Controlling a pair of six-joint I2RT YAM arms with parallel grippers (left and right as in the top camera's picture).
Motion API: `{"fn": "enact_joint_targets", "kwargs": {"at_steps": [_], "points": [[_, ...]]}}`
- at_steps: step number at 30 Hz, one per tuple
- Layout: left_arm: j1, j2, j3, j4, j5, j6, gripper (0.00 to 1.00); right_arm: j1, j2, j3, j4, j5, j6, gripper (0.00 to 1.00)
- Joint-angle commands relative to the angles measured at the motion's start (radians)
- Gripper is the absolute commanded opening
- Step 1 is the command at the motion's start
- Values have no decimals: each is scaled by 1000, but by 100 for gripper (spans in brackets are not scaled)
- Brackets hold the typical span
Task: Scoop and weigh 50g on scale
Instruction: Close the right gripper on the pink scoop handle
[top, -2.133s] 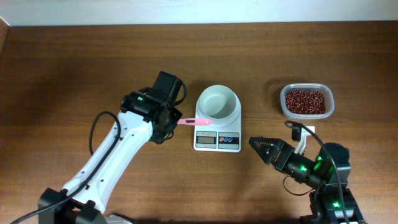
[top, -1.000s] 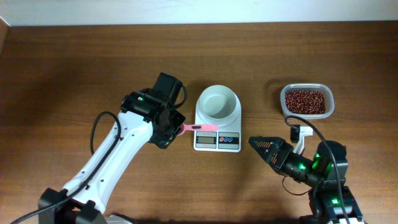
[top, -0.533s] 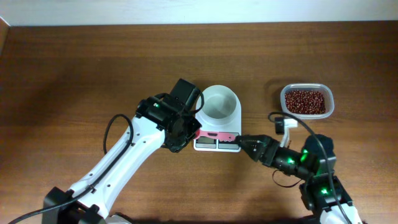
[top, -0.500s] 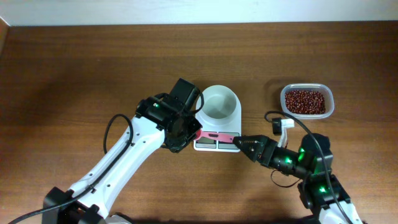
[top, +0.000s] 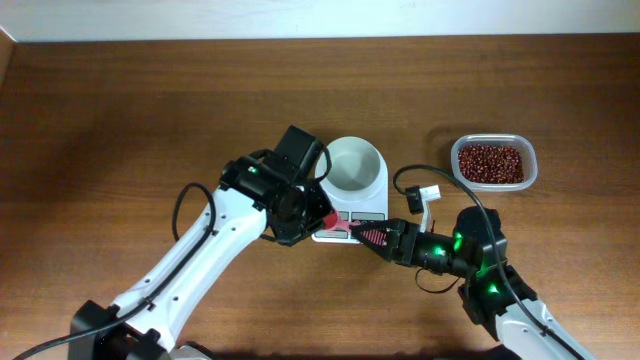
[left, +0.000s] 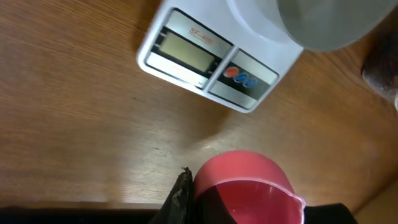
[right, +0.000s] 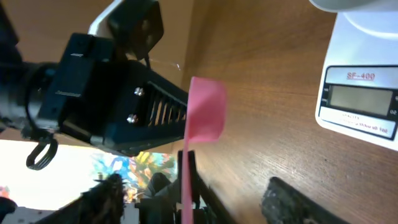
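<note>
The left arm reaches toward two o'clock, its hand (top: 322, 217) clamped on a pink scoop (left: 245, 183). The right arm stretches toward ten o'clock, its hand (top: 370, 237) with fingers apart, nearly meeting the left.

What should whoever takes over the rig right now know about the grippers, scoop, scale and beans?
Left gripper: shut on the pink scoop, just in front of the scale.
Right gripper: open, jaws either side of the scoop's handle, not clamped.
The bowl on the scale is empty; the container of red beans sits to its right.
Done: nothing weighed.
To do: likely pass the scoop over, scoop beans, fill to target.
</note>
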Motion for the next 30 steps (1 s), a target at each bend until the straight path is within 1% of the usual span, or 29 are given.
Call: {"fn": "enact_joint_targets", "kwargs": {"at_steps": [1,3,5,8,11,14,18,20,22,25,30], "points": [[-31,11,-7,17,15,-6,0,7,5,17,7,19,29,57],[-43,11,-7,17,-10,-54,0,7,5,17,7,15,29,50],[-50,11,-7,19,-19,-59,0,7,5,17,7,11,29,45],[-50,11,-7,19,-19,-59,0,8,5,17,7,6,29,31],[-50,11,-7,21,-20,-59,0,7,5,17,7,3,44,28],[-50,11,-7,21,-19,-59,0,7,5,17,7,3,47,22],[-50,11,-7,21,-19,-59,0,7,5,17,7,4,51,17],[-50,11,-7,21,-19,-59,0,7,5,17,8,5,51,17],[-50,11,-7,19,-19,-59,0,7,5,17,8,10,51,22],[-55,11,-7,13,-19,-59,0,6,5,17,8,19,51,22],[-72,11,-7,13,-33,-59,0,5,5,17,31,18,89,8]]}}
